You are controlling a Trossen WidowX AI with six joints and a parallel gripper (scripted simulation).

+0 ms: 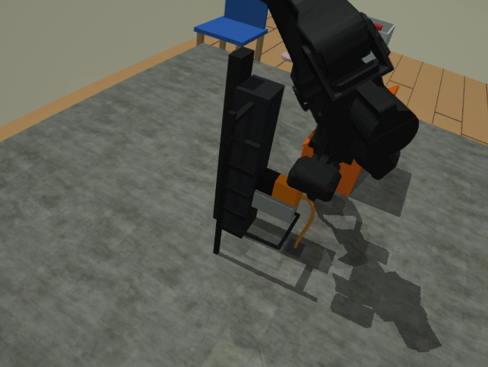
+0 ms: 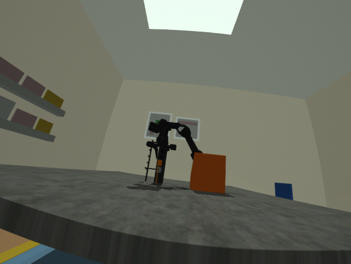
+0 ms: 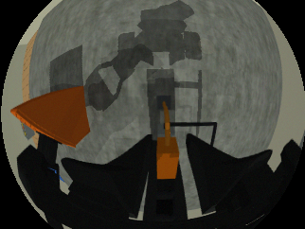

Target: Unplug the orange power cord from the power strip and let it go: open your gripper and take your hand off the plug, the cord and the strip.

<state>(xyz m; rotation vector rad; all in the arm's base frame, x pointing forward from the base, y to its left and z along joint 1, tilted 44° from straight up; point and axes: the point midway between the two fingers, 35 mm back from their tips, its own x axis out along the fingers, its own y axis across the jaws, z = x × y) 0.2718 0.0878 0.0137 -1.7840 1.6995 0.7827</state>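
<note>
The dark power strip (image 1: 258, 130) (image 2: 161, 177) stands upright on the table. The orange plug (image 1: 286, 190) (image 2: 159, 162) (image 3: 167, 166) sticks out from its side, low down, with a black part between plug and strip; no gap shows. Its orange cord (image 1: 311, 217) (image 3: 167, 120) bends down to a small dark pad (image 1: 295, 247) on the table. My gripper (image 3: 169, 138) is partly open, with nothing held. In the wrist view its two fingers stand left and right of the plug. In the top view one finger is close beside the plug's outer end and hides the other.
A grey block (image 1: 273, 205) sits directly under the orange plug. A tall black rail with short bars (image 1: 246, 142) stands beside the strip, and a thin black frame (image 1: 289, 230) (image 3: 194, 124) juts out low down. A large orange block (image 1: 348, 177) (image 2: 208, 173) (image 3: 57, 115) stands by the arm.
</note>
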